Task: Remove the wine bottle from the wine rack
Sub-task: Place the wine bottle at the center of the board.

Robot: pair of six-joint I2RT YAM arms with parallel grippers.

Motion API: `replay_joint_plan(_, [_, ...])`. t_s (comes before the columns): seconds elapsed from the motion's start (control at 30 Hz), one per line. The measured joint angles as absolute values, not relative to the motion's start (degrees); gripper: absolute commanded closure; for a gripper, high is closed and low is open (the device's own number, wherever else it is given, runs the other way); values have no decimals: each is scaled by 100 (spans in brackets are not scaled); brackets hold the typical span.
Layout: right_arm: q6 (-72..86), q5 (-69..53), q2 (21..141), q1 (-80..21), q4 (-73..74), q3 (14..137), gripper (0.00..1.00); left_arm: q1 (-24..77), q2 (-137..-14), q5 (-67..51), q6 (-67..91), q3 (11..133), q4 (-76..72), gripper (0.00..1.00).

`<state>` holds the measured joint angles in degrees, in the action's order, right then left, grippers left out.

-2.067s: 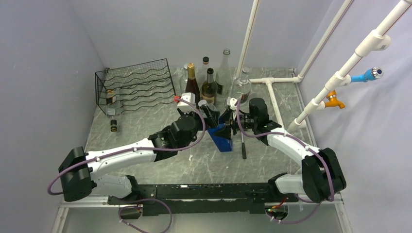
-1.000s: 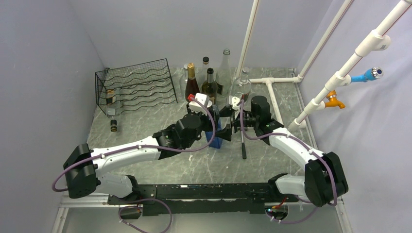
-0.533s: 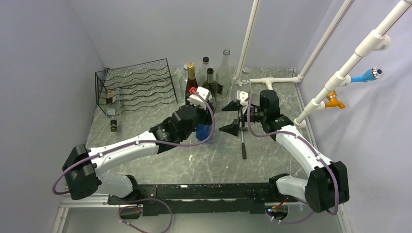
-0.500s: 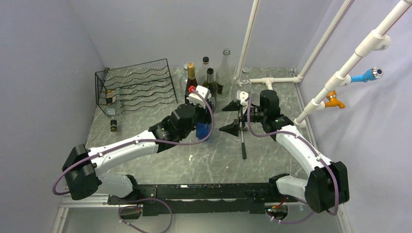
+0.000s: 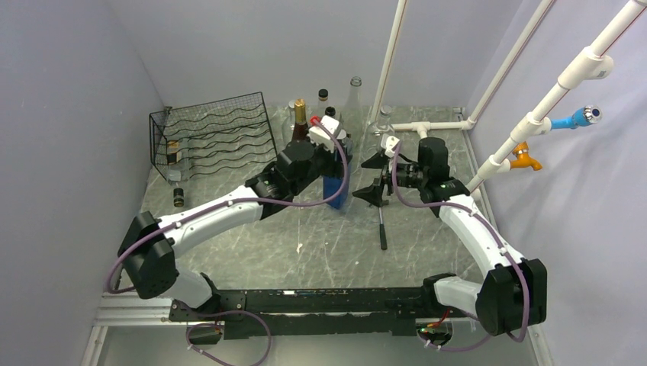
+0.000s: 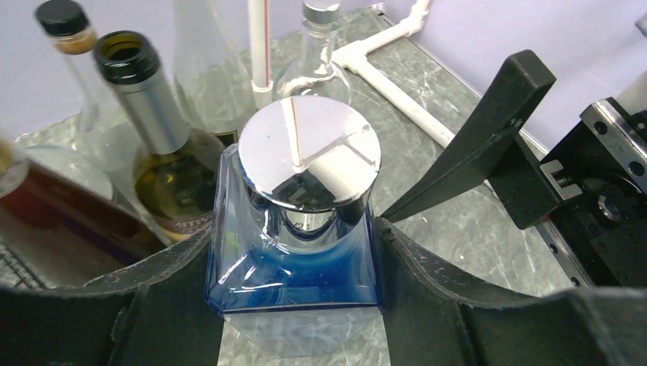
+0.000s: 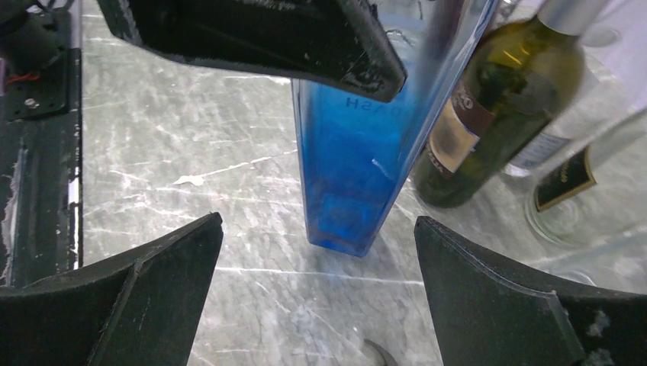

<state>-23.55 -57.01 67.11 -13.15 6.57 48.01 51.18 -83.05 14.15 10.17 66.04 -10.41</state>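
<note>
Rack [image 5: 214,137]: a black wire box at the back left of the table [image 5: 305,252]. A second bottle [image 5: 174,156] lies in its lower left corner.
Blue bottle [image 6: 294,267]: square clear blue glass with a mirror-bright cap [image 6: 309,152]. It is held upright, well to the right of the rack and fully out of it. Its base is off the table.
Left jaws: about half open, pressed on two opposite sides of the blue bottle's shoulder and holding it.
Right jaws: spread wide and holding nothing. They hang low on the side of the blue bottle away from the rack, apart from the glass.
Cluster [image 5: 320,122]: other bottles standing right of the rack. A green bottle [image 6: 164,164] stands just beside the blue one.
Step in hand: likely setting the blue bottle down next to the cluster.
Doing it well: hold it plumb and settle the base flat before letting go. Open evenly, then rise straight up past the cap, with no swing toward the green bottle.
Risk: the glass is smooth and sloped, so it may slip. A tall, narrow bottle could tip into its neighbours.
</note>
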Motion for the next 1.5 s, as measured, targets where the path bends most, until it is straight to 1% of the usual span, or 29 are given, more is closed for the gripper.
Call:
replay_joint_plan(0.33, [-2187,-5404,6624,-943,705,4849,1,4974,-9159,867,965,7255,-1155,100])
replay_joint_plan(0.77, [-2088,-5395,6591,-790,703,4849,1,4818,-10232,926,897,8263,-1387,100])
replay_joint_plan(1.17, [-2075,-5398,6587,-762,690,4849,0,4781,-10871,1118,797,8877,-1428,100])
replay_joint_plan(1.33, [-2075,-5398,6587,-755,685,4849,0,4775,-10965,1229,753,8908,-1452,84])
replay_joint_plan(1.4, [-2073,-5398,6587,-753,685,4849,0,4775,-10965,1273,753,8908,-1452,76])
replay_joint_plan(1.5, [-2073,-5398,6587,-753,683,4849,0,4775,-10965,1313,755,8908,-1452,60])
